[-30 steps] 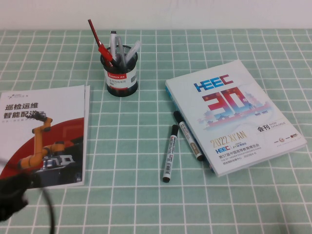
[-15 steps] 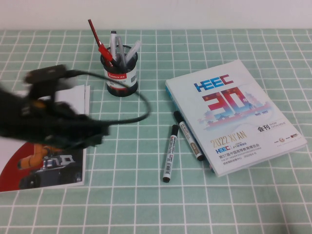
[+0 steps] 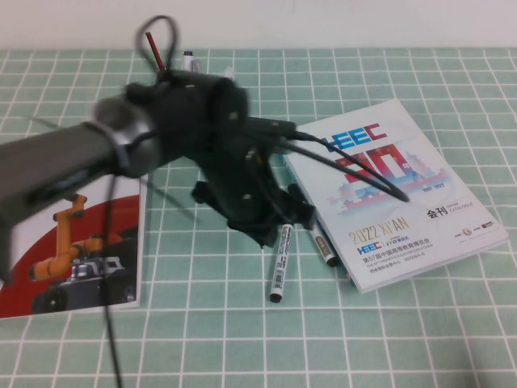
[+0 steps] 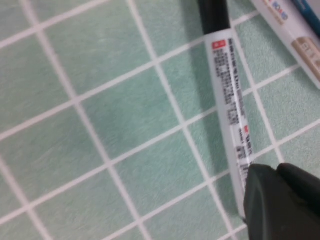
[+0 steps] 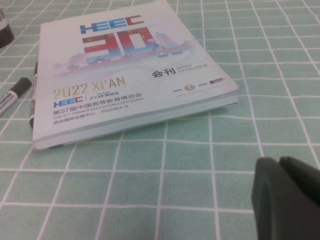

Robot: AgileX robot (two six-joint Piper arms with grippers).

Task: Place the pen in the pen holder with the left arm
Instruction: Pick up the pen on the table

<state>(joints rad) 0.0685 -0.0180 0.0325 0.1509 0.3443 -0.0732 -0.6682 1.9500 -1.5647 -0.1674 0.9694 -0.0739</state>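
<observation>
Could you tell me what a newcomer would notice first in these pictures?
The bulky left arm sweeps across the table's middle, its left gripper low over the capped end of the pen. Beside it lies a large white catalogue; the right gripper waits near the catalogue's corner.

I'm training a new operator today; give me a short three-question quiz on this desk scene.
1. True or false: the slim white-barrelled, black-capped pen stands in a cup.
2. The left pincer is over: A that pen's cap end; B the red-and-white brochure; C the red pen.
3. Which printed item lies ahead of the right pincer, low over the green checked cloth?
Key: 1 false; 2 A; 3 the white HEEC catalogue.
</observation>
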